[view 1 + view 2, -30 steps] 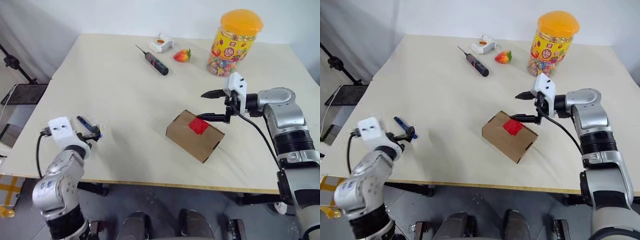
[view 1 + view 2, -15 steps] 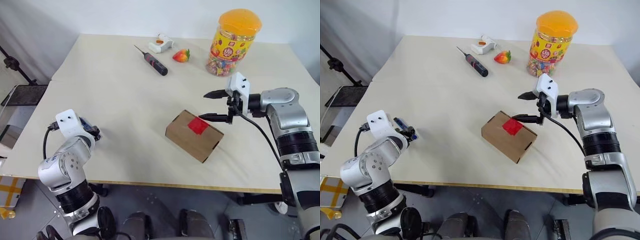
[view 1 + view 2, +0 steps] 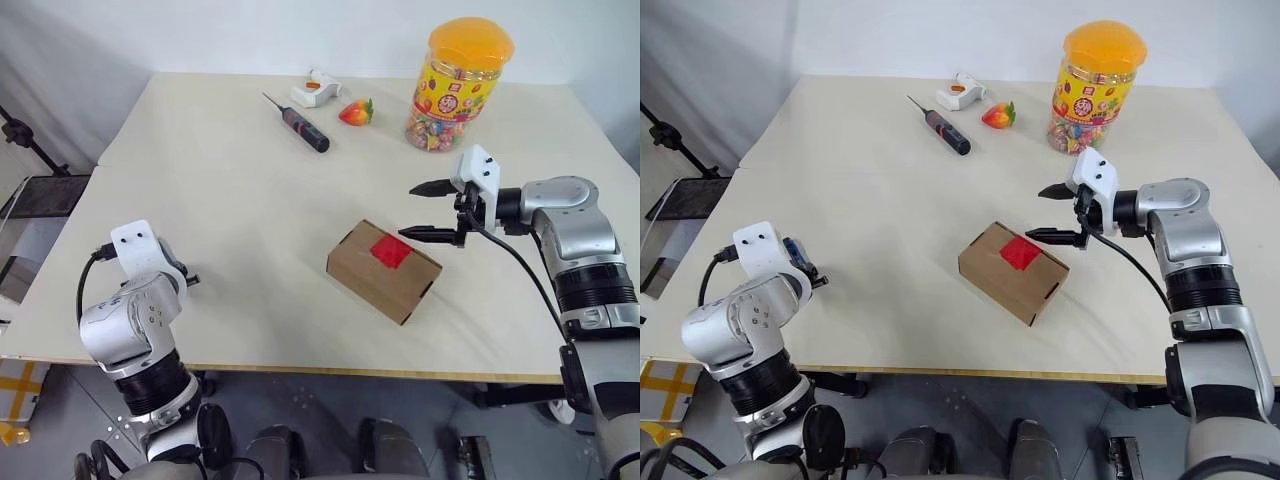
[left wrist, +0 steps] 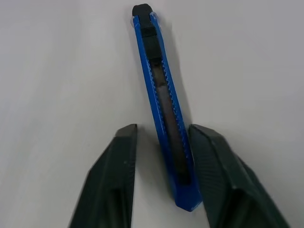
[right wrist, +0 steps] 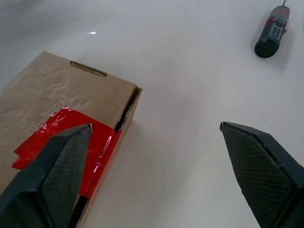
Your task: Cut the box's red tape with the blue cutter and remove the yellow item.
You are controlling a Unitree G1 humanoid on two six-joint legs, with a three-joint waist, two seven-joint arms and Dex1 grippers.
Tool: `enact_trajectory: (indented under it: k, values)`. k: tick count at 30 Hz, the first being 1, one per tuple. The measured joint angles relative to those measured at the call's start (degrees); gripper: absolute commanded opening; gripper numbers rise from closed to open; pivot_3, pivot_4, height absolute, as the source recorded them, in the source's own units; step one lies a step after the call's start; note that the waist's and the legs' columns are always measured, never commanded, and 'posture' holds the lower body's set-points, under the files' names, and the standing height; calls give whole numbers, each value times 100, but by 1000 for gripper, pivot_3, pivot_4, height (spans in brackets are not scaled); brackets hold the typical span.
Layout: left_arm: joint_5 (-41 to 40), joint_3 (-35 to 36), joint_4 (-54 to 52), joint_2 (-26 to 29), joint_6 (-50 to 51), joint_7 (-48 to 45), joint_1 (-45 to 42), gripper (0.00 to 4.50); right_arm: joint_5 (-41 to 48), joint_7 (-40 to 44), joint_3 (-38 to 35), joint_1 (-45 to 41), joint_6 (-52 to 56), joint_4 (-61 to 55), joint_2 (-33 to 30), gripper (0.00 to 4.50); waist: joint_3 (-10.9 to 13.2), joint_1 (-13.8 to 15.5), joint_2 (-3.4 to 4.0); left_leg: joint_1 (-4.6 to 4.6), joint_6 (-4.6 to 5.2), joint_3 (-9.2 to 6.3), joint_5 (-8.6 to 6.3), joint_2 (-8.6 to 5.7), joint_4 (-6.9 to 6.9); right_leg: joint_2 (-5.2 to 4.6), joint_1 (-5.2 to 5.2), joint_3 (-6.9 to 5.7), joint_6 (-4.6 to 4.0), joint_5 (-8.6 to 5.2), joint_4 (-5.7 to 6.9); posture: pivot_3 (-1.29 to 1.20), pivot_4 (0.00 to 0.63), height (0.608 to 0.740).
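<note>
Change: left gripper point(image 4: 159, 135) has tipped down over the blue cutter point(image 4: 164, 107) near the table's point(image 3: 230, 170) left edge; fingers narrowing around it.
Meaning: pick-up of the cutter under way, judged not yet gripped.
Left fingers: partly open; one pad point(image 4: 206, 152) touches the handle, the other stands just off.
Right gripper point(image 3: 425, 210): spread wide, empty, one finger over the red tape point(image 3: 390, 250).
Box point(image 3: 380, 275): mid-table, taped shut.
</note>
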Motion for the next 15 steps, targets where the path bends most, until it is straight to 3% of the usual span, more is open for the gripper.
enact_trajectory:
  k: [1,15]
  values:
    - [26,-2,0,-12,0,-16,-3,734,-1,-7,0,-8,-9,22,1,4500,-1,-9,2,1,0,1,0,0,0,0,0,0,0,0,0,0,150,740]
    - [262,8,-43,23,-2,-366,53,734,-51,-138,0,-83,-133,245,20,4500,-2,-56,4,2,-3,3,2,1,0,0,-1,3,0,0,3,0,150,740]
